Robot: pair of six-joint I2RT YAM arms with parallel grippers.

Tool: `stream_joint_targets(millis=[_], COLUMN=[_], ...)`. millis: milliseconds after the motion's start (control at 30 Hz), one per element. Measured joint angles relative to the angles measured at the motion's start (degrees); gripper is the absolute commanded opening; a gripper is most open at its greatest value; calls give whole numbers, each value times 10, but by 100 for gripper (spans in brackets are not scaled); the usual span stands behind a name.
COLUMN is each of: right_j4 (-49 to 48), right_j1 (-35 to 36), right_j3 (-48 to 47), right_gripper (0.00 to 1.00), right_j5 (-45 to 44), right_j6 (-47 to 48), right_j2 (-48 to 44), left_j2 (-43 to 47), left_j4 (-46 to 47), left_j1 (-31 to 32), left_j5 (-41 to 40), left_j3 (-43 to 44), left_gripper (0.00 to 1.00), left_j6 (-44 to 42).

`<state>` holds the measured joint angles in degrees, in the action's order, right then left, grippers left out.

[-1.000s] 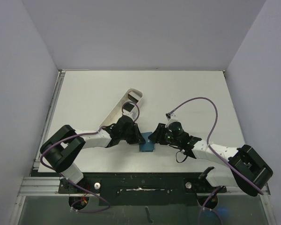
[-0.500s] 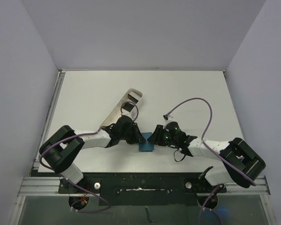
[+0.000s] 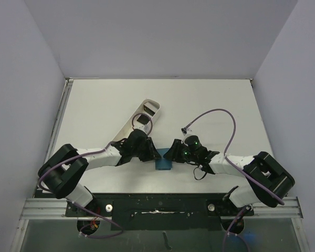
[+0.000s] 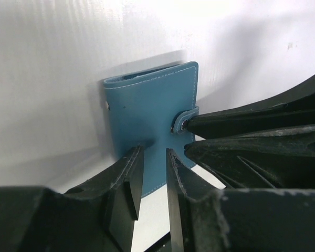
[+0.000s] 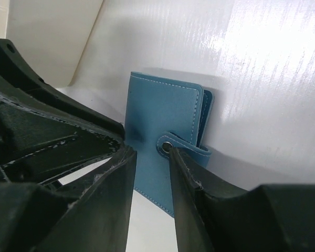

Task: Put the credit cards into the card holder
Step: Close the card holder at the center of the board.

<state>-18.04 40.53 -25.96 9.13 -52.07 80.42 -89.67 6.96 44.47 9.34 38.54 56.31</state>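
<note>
The teal-blue card holder (image 3: 163, 164) lies folded shut on the table at the near middle, its snap tab (image 5: 185, 145) fastened. My left gripper (image 3: 153, 154) comes at it from the left. In the left wrist view (image 4: 153, 150) its jaws stand a narrow gap apart with the tips on the holder's cover (image 4: 147, 110) and nothing between them. My right gripper (image 3: 171, 153) comes from the right, jaws slightly apart (image 5: 148, 150), one fingertip (image 5: 173, 155) touching the snap. Two dark credit cards (image 3: 142, 119) lie in the white tray.
The long white oblong tray (image 3: 128, 127) runs diagonally at the back left, just behind my left arm. A purple cable (image 3: 220, 113) loops above the right arm. The table's near edge is close below the holder.
The right gripper has shifted a little left and closer onto the holder. The left arm's elbow has swung slightly left; its gripper stays on the holder.
</note>
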Motion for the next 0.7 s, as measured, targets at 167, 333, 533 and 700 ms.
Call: stream_joint_targets(millis=[167,333,533,700], right_j4=[1,29,62,89], right_j1=[-2,-7,-8,-8], right_j3=[0,-15,-38,-38], right_gripper=[33,33,30,29], right_j5=[6,31,30,16], right_j6=[0,7,20,25], right_j2=[0,-7,-24,-24], left_j2=[34,35,21,13], left_j4=[-27,-39,-44,-44], left_j1=[0,0,0,0], left_j5=[-21,-28,-31,-31], left_j3=[-5,-7,-7,-7], left_gripper=[25,25,25,25], left_j6=[-1,-8,-15,-15])
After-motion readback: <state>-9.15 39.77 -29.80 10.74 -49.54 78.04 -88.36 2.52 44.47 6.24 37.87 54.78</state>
